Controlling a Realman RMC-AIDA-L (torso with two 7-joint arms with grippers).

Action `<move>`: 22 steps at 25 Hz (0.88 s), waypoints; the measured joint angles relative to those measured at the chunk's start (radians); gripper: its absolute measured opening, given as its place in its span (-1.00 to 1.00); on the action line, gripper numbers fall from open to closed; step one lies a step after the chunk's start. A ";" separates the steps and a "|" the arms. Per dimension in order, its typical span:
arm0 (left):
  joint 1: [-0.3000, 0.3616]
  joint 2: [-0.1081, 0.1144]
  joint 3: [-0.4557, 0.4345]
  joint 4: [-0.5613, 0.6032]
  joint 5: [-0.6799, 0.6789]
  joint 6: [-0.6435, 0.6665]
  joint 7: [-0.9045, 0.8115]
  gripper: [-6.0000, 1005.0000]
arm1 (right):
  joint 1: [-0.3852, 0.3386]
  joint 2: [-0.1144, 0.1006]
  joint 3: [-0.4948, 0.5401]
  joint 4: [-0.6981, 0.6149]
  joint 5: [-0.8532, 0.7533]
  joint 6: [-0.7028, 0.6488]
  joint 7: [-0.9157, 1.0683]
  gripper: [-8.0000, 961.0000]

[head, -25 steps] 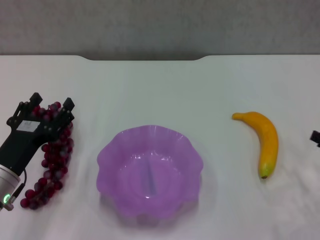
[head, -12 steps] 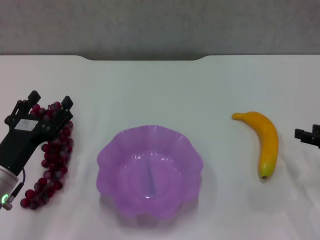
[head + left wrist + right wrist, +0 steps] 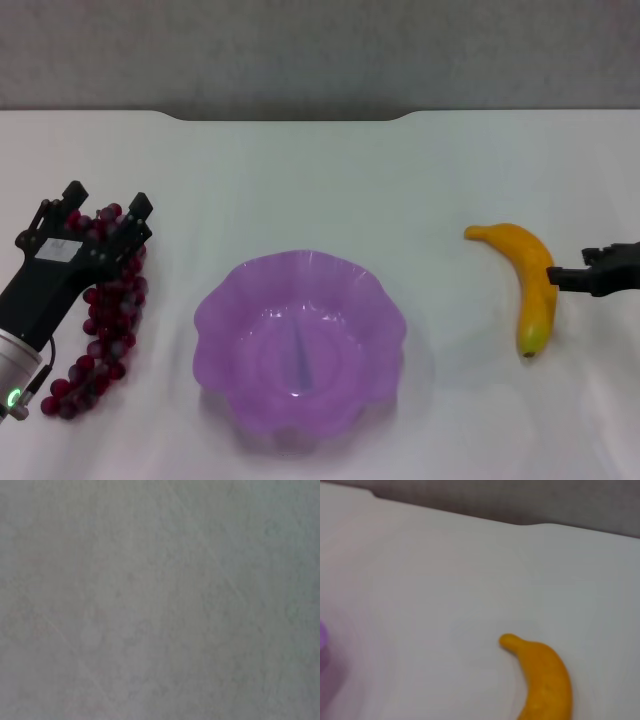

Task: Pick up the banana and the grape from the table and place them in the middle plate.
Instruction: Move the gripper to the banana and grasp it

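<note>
The grape bunch (image 3: 105,310) lies on the white table (image 3: 300,180) at the left. My left gripper (image 3: 106,202) is high over the bunch's far end, open, with the top grapes showing between its fingers. The banana (image 3: 535,285) lies at the right and also shows in the right wrist view (image 3: 545,685). My right gripper (image 3: 567,265) comes in from the right edge, open, its fingertips right beside the banana's middle. The purple scalloped middle plate (image 3: 215,310) stands empty between them. The left wrist view shows only a blurred grey surface.
The table's far edge has a notch (image 3: 290,117) with a grey wall behind it. The plate's edge shows as a purple sliver in the right wrist view (image 3: 322,640).
My right gripper has moved in from the right edge toward the banana and now reaches its side. My left gripper has stayed over the grapes, shifting only slightly.
</note>
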 joint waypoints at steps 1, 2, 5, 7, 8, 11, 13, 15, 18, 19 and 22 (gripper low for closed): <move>0.000 0.000 0.000 0.000 0.001 0.000 0.000 0.78 | 0.011 0.005 0.000 -0.002 -0.018 0.013 0.000 0.41; -0.001 0.000 0.000 0.000 0.001 0.000 0.000 0.78 | 0.022 0.010 0.000 -0.005 -0.033 0.026 -0.001 0.41; -0.002 0.000 0.000 0.000 0.009 0.000 0.000 0.78 | 0.043 0.018 0.000 -0.031 -0.069 0.068 0.000 0.40; -0.002 -0.001 0.000 0.000 0.011 0.000 0.000 0.78 | 0.045 0.018 0.000 -0.057 -0.079 0.089 0.000 0.40; -0.003 -0.001 0.000 0.000 0.011 0.000 0.000 0.78 | 0.045 0.018 0.000 -0.077 -0.081 0.105 -0.002 0.40; -0.003 -0.002 0.000 0.000 0.011 0.000 0.000 0.78 | 0.037 0.018 0.000 -0.126 -0.086 0.152 -0.009 0.40; -0.003 -0.002 0.000 0.000 0.011 0.000 -0.002 0.78 | 0.031 0.018 0.000 -0.157 -0.095 0.185 -0.013 0.40; -0.003 -0.002 0.000 0.000 0.011 0.000 -0.007 0.78 | 0.026 0.019 0.000 -0.181 -0.107 0.209 -0.014 0.40; -0.003 -0.001 0.000 0.000 0.011 0.000 -0.013 0.78 | 0.016 0.020 0.000 -0.198 -0.115 0.227 -0.014 0.40; -0.003 -0.001 0.000 0.000 0.011 0.000 -0.013 0.78 | 0.013 0.020 0.000 -0.201 -0.115 0.229 -0.014 0.40; -0.002 -0.002 0.000 0.000 0.011 0.000 -0.013 0.78 | 0.005 0.020 0.000 -0.205 -0.111 0.231 -0.014 0.40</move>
